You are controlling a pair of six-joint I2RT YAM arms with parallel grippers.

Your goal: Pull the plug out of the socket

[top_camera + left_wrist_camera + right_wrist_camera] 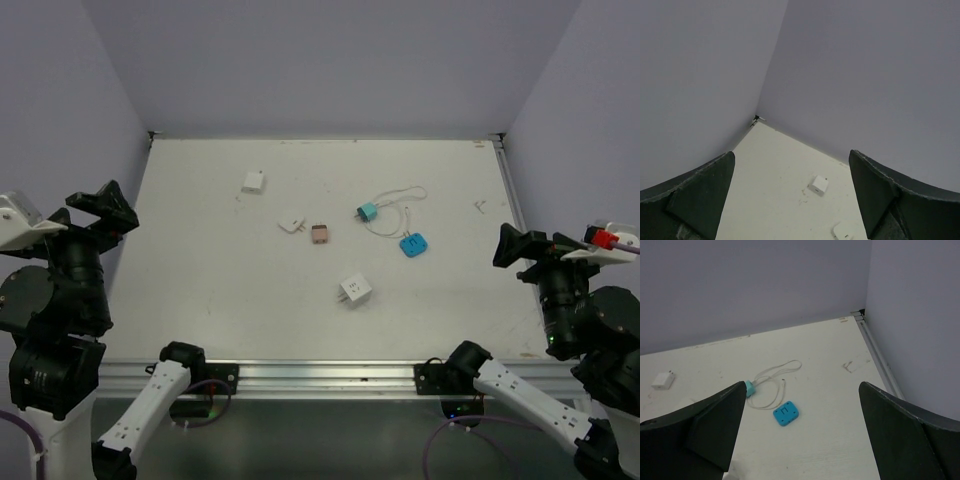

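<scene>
1. Your left gripper (791, 165) stood wide open, its fingers far apart. It held and touched nothing, raised at the left edge of the top view.
2. Your right gripper (802, 390) was spread just as wide and gripped nothing, at the right edge of that view.
3. The socket (354, 291) lay on the table (200, 300) in the lower middle of the top view, well apart from both grippers.
4. Above it lay a brown plug (320, 234), a white plug (292, 222), a teal plug (366, 212) with its white cable (398, 195), and a blue adapter (413, 244). A white block (253, 181) sat upper left. None touched the socket.
5. You had the metal rail (320, 372) along the bottom edge, and the walls (330, 60) closed the left, top and right.
</scene>
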